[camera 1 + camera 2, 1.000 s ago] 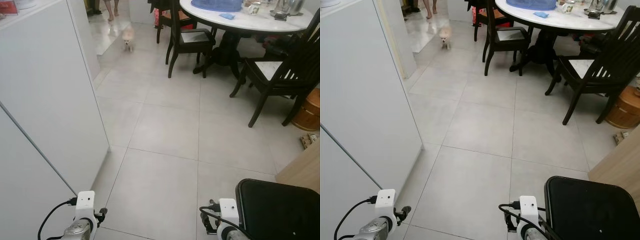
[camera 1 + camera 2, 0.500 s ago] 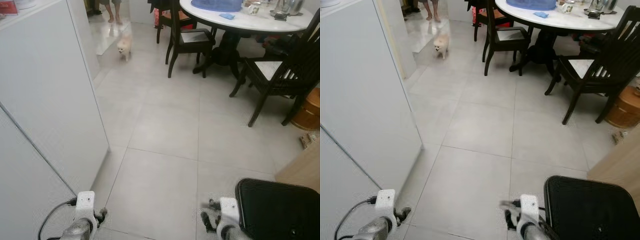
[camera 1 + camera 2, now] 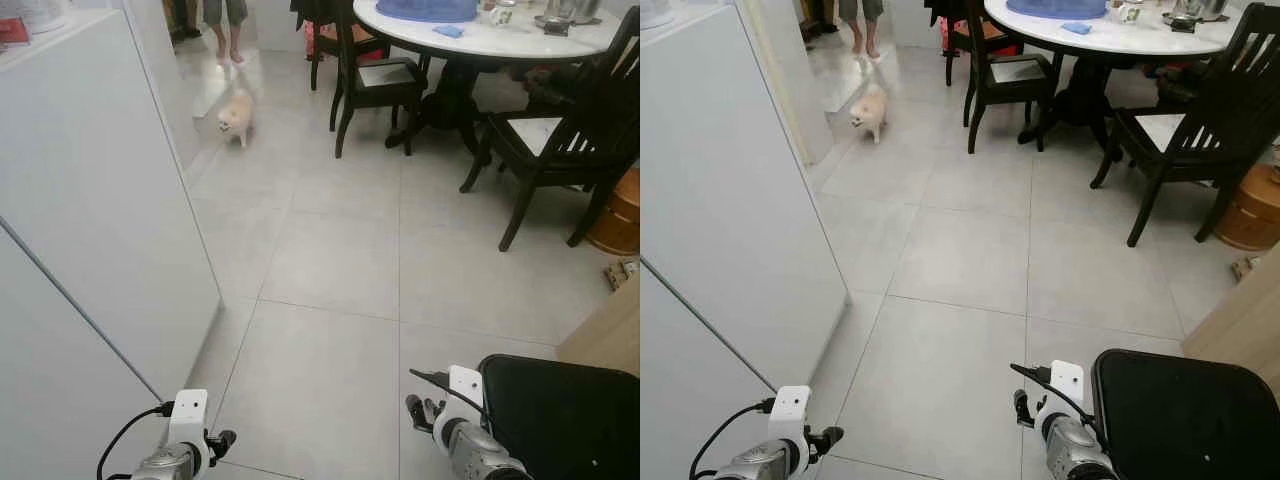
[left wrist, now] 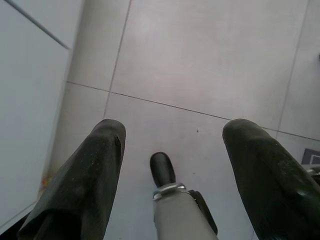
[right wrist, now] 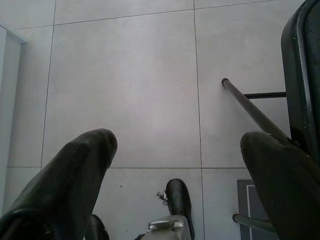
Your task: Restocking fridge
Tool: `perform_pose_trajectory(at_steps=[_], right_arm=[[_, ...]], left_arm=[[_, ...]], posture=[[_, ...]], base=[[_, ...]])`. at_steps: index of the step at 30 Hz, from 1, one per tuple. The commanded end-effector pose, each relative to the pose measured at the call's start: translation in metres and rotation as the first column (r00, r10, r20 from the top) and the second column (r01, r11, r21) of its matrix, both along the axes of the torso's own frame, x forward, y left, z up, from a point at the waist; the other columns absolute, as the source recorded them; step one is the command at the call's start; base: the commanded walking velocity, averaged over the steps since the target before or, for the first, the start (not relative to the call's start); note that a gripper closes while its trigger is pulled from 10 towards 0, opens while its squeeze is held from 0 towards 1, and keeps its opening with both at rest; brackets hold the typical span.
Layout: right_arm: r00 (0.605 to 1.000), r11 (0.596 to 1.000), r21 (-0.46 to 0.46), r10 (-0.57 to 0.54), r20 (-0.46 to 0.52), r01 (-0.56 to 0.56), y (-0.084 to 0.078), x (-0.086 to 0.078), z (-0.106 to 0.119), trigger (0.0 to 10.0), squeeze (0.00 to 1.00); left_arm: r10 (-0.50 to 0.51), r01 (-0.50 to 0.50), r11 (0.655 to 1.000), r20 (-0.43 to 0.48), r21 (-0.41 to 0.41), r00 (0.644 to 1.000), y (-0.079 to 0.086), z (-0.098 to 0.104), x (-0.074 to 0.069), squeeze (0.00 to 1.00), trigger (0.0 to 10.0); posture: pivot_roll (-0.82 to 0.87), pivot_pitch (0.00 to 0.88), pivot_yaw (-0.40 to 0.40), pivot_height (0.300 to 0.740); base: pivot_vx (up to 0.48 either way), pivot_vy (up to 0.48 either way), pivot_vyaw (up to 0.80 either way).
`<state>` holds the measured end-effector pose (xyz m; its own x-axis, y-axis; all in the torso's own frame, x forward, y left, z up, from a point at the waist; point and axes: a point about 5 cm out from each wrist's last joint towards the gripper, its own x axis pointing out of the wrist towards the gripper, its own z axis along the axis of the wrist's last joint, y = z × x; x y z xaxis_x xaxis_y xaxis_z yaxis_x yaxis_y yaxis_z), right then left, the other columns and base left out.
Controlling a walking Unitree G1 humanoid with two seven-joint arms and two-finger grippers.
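A tall white fridge panel [image 3: 90, 200] fills the robot's left side as it stands on pale floor tiles [image 3: 330, 260], both arms low and empty, with no groceries in sight to restock. The biggest hazard, by this reading, is the black stool seat [image 3: 560, 420] pressed close against the right arm: a forward swing or a turn to the right could knock it or snag the cable looped at that wrist. Beyond it the dark dining chairs [image 3: 550, 140] and round white table [image 3: 480, 40] narrow the route to the right. A person's bare legs [image 3: 225, 20] stand in the doorway at the far end, and a small pale dog [image 3: 236, 115] is on the tiles just in front of them; either could step into the robot's path if it walks ahead.

As for containers, a blue basin [image 3: 430, 8] sits on the table, contents hidden, beside a white cup [image 3: 501, 15]; a wooden tub [image 3: 615, 215] rests on the floor at far right, its inside unseen.

The left gripper [image 4: 172, 145] hangs spread wide over bare tile, holding nothing. The right gripper [image 5: 180, 150] is likewise splayed and empty, one finger beside the stool's edge and leg.
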<state>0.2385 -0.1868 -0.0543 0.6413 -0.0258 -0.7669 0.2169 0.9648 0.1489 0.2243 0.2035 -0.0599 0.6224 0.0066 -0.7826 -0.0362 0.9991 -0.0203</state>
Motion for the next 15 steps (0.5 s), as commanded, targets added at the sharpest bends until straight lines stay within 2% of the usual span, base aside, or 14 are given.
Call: perform_pose_trajectory(at_steps=[1, 7, 10, 15], right_arm=[[1.0, 1.0, 0.008, -0.002, 0.008, 0.002, 0.0001, 0.0046, 0.0031, 10.0, 0.0], [0.998, 0.998, -0.008, 0.058, 0.008, -0.058, 0.0, 0.0065, 0.0045, 10.0, 0.0], [0.997, 0.996, -0.03, 0.079, 0.006, -0.078, -0.0011, 0.0071, 0.0051, 10.0, 0.0], [0.997, 0.996, -0.013, 0.083, 0.004, -0.083, -0.0005, 0.0069, 0.005, 10.0, 0.0]], left_arm=[[0.012, -0.012, 1.0, -0.006, 0.024, 1.0, 0.0069, 0.0004, -0.0013, 0.0, 10.0], [0.022, -0.021, 0.999, -0.016, 0.033, 1.0, 0.0092, -0.001, -0.004, 0.0, 10.0], [0.024, -0.024, 0.999, -0.018, 0.035, 1.0, 0.0093, -0.0011, -0.0042, 0.0, 10.0], [0.024, -0.024, 0.999, -0.02, 0.036, 0.999, 0.0091, -0.0012, -0.0042, 0.0, 10.0]], posture=[[-0.19, 0.001, 0.011, 0.74], [-0.18, 0.015, 0.008, 0.74], [-0.18, 0.026, 0.007, 0.74], [-0.18, 0.027, 0.003, 0.74]], base=[[0.0, 0.0, 0.0], [0.0, 0.0, 0.0], [0.0, 0.0, 0.8], [0.0, 0.0, 0.8]])
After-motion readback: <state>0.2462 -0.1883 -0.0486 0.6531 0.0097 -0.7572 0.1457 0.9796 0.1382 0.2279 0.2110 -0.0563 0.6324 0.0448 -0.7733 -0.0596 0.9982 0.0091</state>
